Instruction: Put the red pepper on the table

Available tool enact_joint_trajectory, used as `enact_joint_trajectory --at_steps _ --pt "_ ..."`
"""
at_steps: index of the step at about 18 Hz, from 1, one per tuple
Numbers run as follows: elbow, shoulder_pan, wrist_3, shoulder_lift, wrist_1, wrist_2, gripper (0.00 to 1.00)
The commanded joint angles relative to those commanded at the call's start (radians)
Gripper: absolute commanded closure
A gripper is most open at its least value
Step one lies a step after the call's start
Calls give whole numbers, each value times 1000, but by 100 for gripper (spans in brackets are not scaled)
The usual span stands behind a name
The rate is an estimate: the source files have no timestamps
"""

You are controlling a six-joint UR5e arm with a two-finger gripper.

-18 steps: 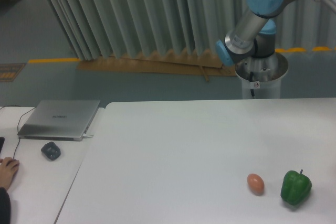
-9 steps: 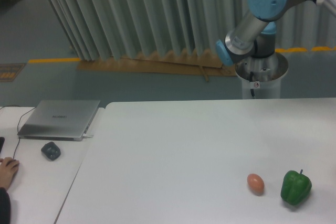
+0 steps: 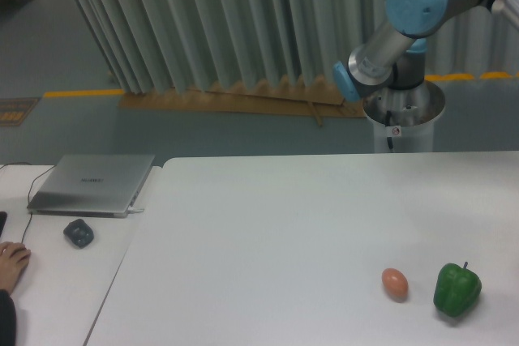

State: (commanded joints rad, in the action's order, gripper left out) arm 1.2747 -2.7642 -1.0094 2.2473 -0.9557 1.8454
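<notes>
The red pepper is out of view. The large white table [image 3: 268, 232] fills the lower part of the frame. Only the robot arm's elbow and upper links [image 3: 401, 22] show at the top right, beyond the table's far edge; they run out of the frame to the right. The gripper itself is out of the frame, so its state does not show.
A green bell pepper [image 3: 456, 289] and a small orange-brown egg-shaped thing [image 3: 395, 284] sit near the table's front right. To the left is a narrower desk with a closed laptop [image 3: 92, 185], a dark mouse [image 3: 79, 233] and a person's hand [image 3: 11, 263]. The robot's base pedestal [image 3: 403, 119] stands behind the table.
The arm's elbow has shifted slightly to the right and down across the frames. The things on the table have not moved.
</notes>
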Motion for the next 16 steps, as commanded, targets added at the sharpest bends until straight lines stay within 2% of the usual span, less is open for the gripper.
enact_joint_trajectory --at_steps 6,7,8,9,10,12,16 --pt "6 -3 3 11 0 9 1" --pt "6 -3 2 11 0 17 10" --pt "8 -3 0 8 0 17 27" --pt "12 -5 -1 6 -2 17 38" --pt "11 -5 -5 3 -2 15 45" --pt "18 -6 -6 -2 -3 12 53" --pt "18 -11 -6 -15 -8 -11 55"
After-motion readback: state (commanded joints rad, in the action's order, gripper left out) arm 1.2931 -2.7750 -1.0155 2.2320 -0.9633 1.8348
